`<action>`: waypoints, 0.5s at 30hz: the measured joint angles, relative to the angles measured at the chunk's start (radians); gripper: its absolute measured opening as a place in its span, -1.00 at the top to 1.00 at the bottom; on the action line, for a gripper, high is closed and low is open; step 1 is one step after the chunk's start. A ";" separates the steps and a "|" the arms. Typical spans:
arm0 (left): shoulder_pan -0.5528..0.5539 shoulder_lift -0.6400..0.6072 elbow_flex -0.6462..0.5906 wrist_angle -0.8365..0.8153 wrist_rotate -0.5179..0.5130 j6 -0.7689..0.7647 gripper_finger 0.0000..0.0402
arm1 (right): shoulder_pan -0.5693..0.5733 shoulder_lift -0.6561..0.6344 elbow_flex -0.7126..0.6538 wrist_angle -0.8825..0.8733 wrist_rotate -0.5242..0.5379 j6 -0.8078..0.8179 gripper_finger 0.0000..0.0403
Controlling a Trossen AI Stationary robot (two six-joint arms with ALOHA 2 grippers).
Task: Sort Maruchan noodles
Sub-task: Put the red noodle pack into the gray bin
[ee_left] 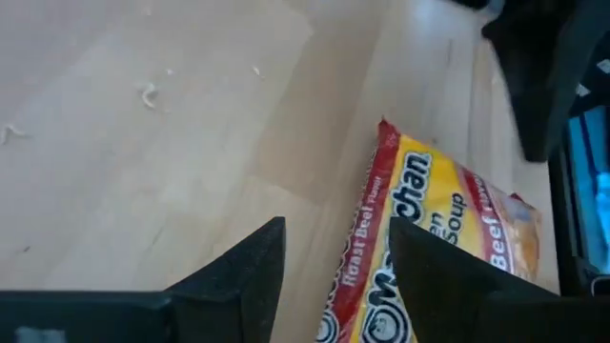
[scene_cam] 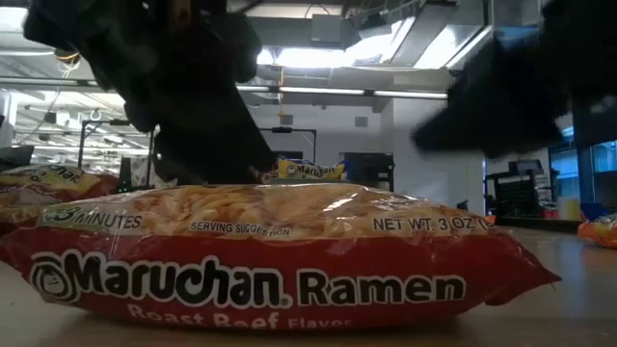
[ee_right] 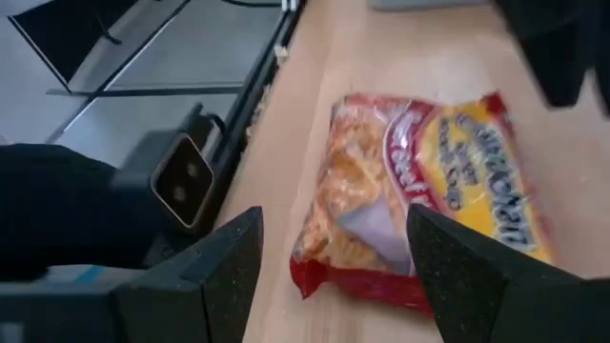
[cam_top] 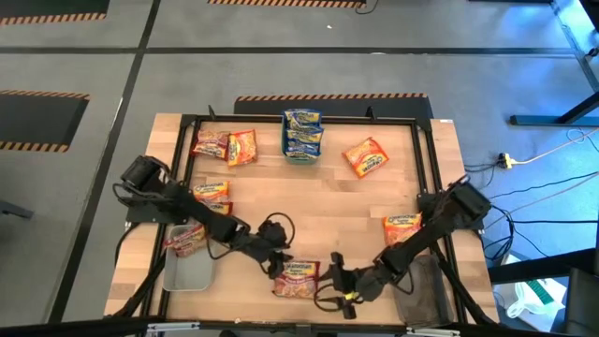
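Observation:
A red Maruchan Roast Beef packet [cam_top: 298, 278] lies flat near the table's near edge, filling the low view [scene_cam: 270, 251]. My left gripper [cam_top: 278, 265] is open at the packet's left end. In the left wrist view [ee_left: 335, 229], the packet's red edge [ee_left: 367, 238] runs between the fingers. My right gripper [cam_top: 337, 276] is open just right of the packet, which lies ahead of its spread fingers [ee_right: 334, 214] without touching them. Other packets lie around the table. Blue ones [cam_top: 302, 134] are stacked in a teal tray at the far edge. My left gripper comes at the red packet slanting down from the table's left. One finger [ee_left: 429, 276] stands over the packet's long red edge [ee_left: 367, 238] and the other over bare wood. The finger over the wood does not touch the packet, which lies flat on the table, but I cannot tell whether the finger over its edge does.
Orange packets lie at the far left [cam_top: 211, 143] [cam_top: 241, 147], the far right [cam_top: 365, 156], the left [cam_top: 211, 194] and the right [cam_top: 402, 227]. One packet [cam_top: 187, 239] rests on a grey tray [cam_top: 187, 271] near left. A dark tray [cam_top: 426, 290] sits near right. A black frame [cam_top: 299, 119] borders the table.

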 joint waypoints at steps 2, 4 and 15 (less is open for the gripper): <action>0.015 0.016 0.000 0.013 0.049 -0.004 0.02 | 0.000 0.030 0.000 0.022 -0.008 0.007 -0.21; 0.026 0.030 0.000 0.008 0.086 -0.005 -0.07 | -0.001 0.050 0.003 0.053 -0.042 0.007 -0.21; 0.047 0.068 0.000 0.042 0.192 -0.038 -0.39 | -0.009 0.127 0.126 -0.085 -0.050 -0.113 -0.21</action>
